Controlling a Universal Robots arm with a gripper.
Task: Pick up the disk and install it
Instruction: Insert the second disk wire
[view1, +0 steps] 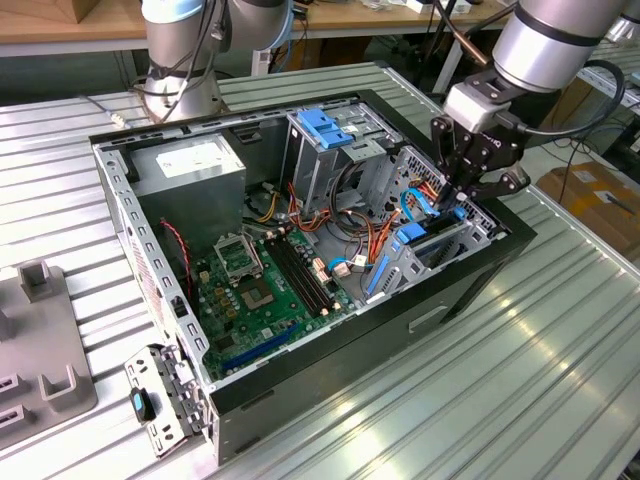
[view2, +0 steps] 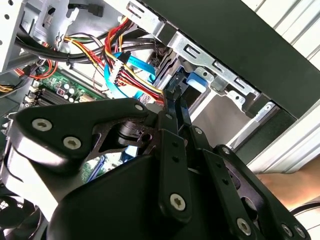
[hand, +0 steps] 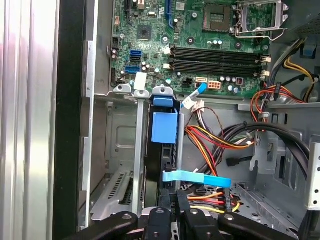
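Note:
The disk (hand: 164, 127) stands on edge in a slot of the drive bay at the case's end on the exterior view's right, its light-blue frame (view1: 412, 238) showing above the bay. My gripper (view1: 458, 200) hangs over that bay, just above the slot. In both wrist views the fingers are drawn close together, with the gripper (view2: 174, 95) right against the light-blue frame (view2: 192, 80) at the disk's end. Nothing shows between the fingers of the gripper (hand: 176, 200). A flat blue cable (hand: 197, 177) crosses just beside the fingertips.
The open case (view1: 470, 285) lies on a ribbed metal table. Inside are the motherboard (view1: 265, 285), a grey power supply (view1: 190, 165), a tall metal cage with a blue latch (view1: 325, 125) and bundles of red, yellow and orange wires (hand: 220, 137). A grey fixture (view1: 40, 350) sits at the exterior view's left.

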